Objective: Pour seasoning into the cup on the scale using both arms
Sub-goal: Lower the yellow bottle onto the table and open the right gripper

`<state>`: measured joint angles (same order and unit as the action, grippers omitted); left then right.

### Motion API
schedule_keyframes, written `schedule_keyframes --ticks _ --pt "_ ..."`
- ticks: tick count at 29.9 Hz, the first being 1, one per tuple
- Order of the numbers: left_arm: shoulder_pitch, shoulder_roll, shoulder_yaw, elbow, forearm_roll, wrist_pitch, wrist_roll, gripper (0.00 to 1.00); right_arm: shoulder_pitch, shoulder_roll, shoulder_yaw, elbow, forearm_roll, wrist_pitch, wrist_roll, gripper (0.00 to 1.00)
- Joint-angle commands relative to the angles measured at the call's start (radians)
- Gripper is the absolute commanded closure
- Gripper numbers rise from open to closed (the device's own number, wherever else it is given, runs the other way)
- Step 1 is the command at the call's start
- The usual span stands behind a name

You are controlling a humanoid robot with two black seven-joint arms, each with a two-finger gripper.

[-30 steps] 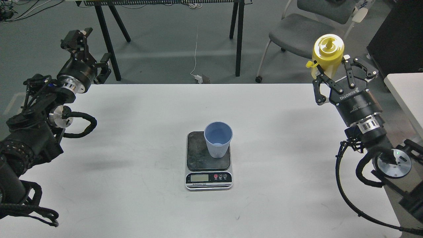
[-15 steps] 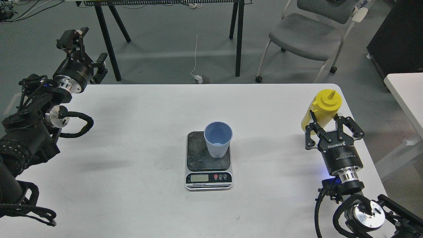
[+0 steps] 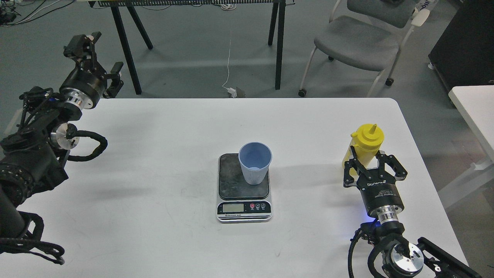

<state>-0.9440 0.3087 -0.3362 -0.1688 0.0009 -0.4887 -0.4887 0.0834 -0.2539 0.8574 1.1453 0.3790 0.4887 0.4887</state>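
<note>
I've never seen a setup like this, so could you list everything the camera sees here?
Cup: one, light blue, upright on the scale.
Scale: one, dark platform with silver-white front, middle of the table.
Squeeze bottle: one, yellow, upright at the table's right side.
Table: one, white, under everything.
Second table: one, white, far right edge.
Chair: one, grey, on the floor behind.
Black table legs: several, at the back.
Left gripper: one, black, jaws open, raised past the table's far left corner.
Right gripper: one, black, jaws open around the bottle.
</note>
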Motion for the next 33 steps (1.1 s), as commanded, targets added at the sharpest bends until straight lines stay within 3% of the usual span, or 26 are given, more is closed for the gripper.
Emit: schedule_keyframes --ticks 1,7,14,18,33 --pt "0.001 0.001 0.000 0.000 0.001 0.000 0.000 0.06 -0.001 -0.001 -0.008 -0.003 0.000 0.000 0.000 0.35" --pt "0.001 -0.002 0.000 0.000 -0.001 0.000 0.000 0.06 -0.005 0.007 -0.008 -0.003 -0.015 0.000 0.000 0.21" --pt "0.001 0.000 0.000 -0.001 0.001 0.000 0.000 0.06 -0.008 0.008 -0.008 -0.001 -0.051 0.000 0.000 0.15" --pt "0.001 0.000 -0.001 0.000 0.001 0.000 0.000 0.06 -0.010 0.008 -0.008 0.005 -0.057 0.000 0.000 0.01" --pt "0.002 0.000 -0.003 0.000 0.001 0.000 0.000 0.06 -0.119 -0.054 -0.006 0.011 -0.057 0.000 0.000 0.01"
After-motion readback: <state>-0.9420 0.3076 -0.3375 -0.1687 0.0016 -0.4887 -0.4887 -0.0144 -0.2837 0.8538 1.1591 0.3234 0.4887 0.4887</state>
